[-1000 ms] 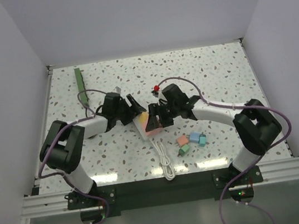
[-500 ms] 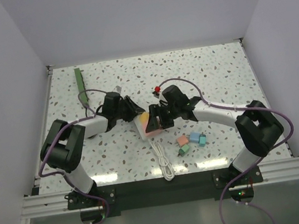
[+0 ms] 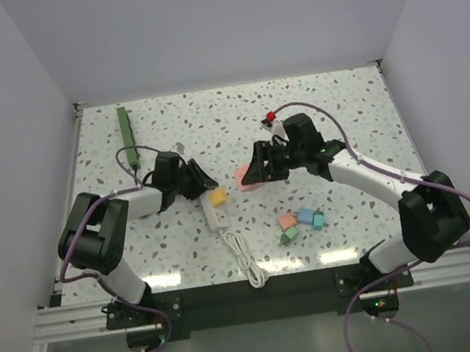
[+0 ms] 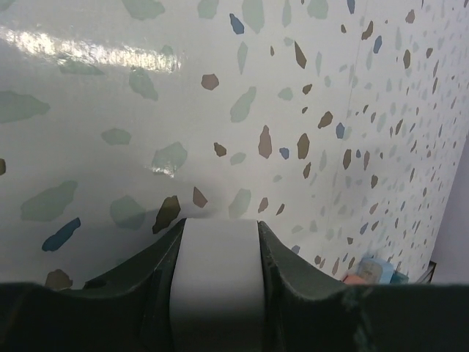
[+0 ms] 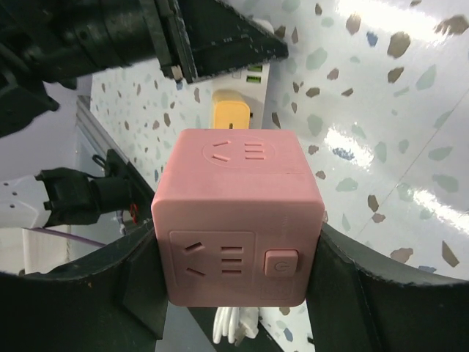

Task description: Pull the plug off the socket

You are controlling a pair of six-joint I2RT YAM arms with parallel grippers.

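Observation:
My left gripper [image 3: 198, 185] is shut on one end of a white power strip [image 3: 215, 212], which fills the gap between its fingers in the left wrist view [image 4: 220, 282]. A yellow plug [image 3: 218, 197] sits in the strip. My right gripper [image 3: 257, 171] is shut on a pink cube plug [image 3: 246, 177] with socket faces and a button [image 5: 238, 220]. It holds the cube off the table, apart from the strip [image 5: 254, 75] and the yellow plug [image 5: 233, 116]. A dark-green bar [image 3: 127, 137] lies at the far left, untouched.
The strip's white cable [image 3: 246, 261] lies coiled toward the near edge. Several small coloured blocks [image 3: 300, 222] lie at the near right. White walls close in the speckled table [image 3: 340, 107] on three sides.
The pink cube has come off the white strip. My right gripper carried it right and away. My left gripper shifted the strip slightly left, and the yellow plug now shows.

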